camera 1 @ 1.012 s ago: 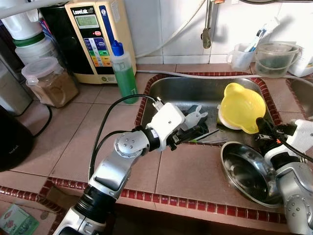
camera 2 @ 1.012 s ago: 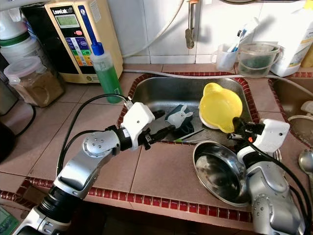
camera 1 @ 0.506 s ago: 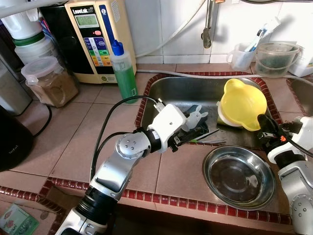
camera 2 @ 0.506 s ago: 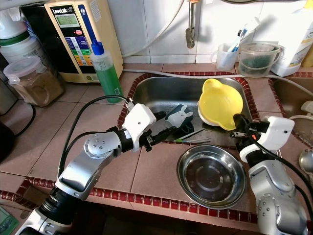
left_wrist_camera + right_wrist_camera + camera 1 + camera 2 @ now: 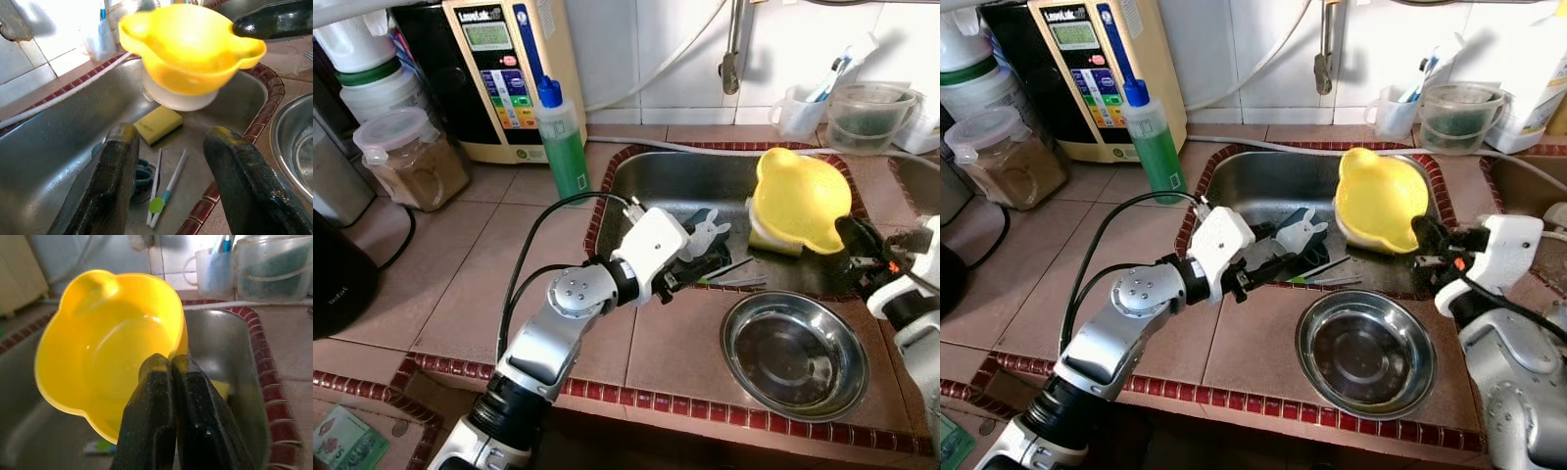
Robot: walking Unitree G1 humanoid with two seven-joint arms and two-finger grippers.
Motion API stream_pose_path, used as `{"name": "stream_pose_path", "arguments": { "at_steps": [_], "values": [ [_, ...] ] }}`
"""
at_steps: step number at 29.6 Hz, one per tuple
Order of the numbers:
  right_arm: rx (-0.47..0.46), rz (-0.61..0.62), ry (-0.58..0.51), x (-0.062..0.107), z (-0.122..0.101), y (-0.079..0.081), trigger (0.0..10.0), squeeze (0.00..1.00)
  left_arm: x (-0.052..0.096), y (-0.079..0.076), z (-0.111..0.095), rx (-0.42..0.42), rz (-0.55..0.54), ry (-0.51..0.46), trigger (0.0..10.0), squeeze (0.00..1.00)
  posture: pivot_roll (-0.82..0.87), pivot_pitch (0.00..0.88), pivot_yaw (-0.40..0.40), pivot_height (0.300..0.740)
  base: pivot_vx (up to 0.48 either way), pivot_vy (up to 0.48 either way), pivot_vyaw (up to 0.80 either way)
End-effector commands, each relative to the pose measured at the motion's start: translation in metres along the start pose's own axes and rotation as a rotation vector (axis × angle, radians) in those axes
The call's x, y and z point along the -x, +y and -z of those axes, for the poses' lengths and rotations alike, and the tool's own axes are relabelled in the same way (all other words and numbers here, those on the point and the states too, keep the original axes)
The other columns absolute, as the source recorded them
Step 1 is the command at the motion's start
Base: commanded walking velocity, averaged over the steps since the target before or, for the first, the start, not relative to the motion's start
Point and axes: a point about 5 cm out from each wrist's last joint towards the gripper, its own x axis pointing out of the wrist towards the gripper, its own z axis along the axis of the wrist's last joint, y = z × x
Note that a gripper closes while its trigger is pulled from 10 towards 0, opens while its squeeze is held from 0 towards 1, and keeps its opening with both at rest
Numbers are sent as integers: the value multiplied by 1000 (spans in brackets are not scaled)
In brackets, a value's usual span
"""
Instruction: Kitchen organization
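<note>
My right gripper [image 5: 851, 236] is shut on the rim of a yellow bowl [image 5: 798, 196] and holds it tilted above the right side of the steel sink [image 5: 656, 181]. In the right wrist view the fingers [image 5: 157, 396] pinch the bowl's edge [image 5: 107, 347]. A white bowl [image 5: 178, 100] sits beneath it, beside a yellow sponge [image 5: 159, 124]. My left gripper [image 5: 710, 266] is open and holds nothing over the sink's near edge, above thin utensils [image 5: 166, 191]. On the counter in front of the sink a steel bowl [image 5: 793, 343] lies flat.
A green soap bottle [image 5: 563, 147] stands at the sink's left corner, with a water machine [image 5: 504, 69] behind it and a lidded jar [image 5: 411, 166] to its left. A cup of brushes [image 5: 798, 113] and a clear tub [image 5: 867, 117] stand at the back right. The tap [image 5: 729, 49] hangs over the sink.
The steel bowl, tilted near my right arm a second ago, now lies flat on the counter. My right gripper has raised and tipped the yellow bowl. The left arm has barely moved.
</note>
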Motion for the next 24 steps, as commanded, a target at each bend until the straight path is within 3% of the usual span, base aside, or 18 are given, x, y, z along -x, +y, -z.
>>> {"name": "stream_pose_path", "arguments": {
  "at_steps": [1,13,24],
  "values": [
    [39,-15,15,1,-5,3,10000,0,0,2,0,4,-11,-3,10000,0,-296,104,107,703,0,0,0],
    [36,56,95,3,11,-16,10000,0,0,-1,1,20,-15,-9,10000,0,-299,115,104,703,0,0,0],
    [21,79,119,4,23,-23,10000,0,1,-1,-1,16,-6,-13,10000,0,-286,117,109,703,0,0,0]
  ]
}}
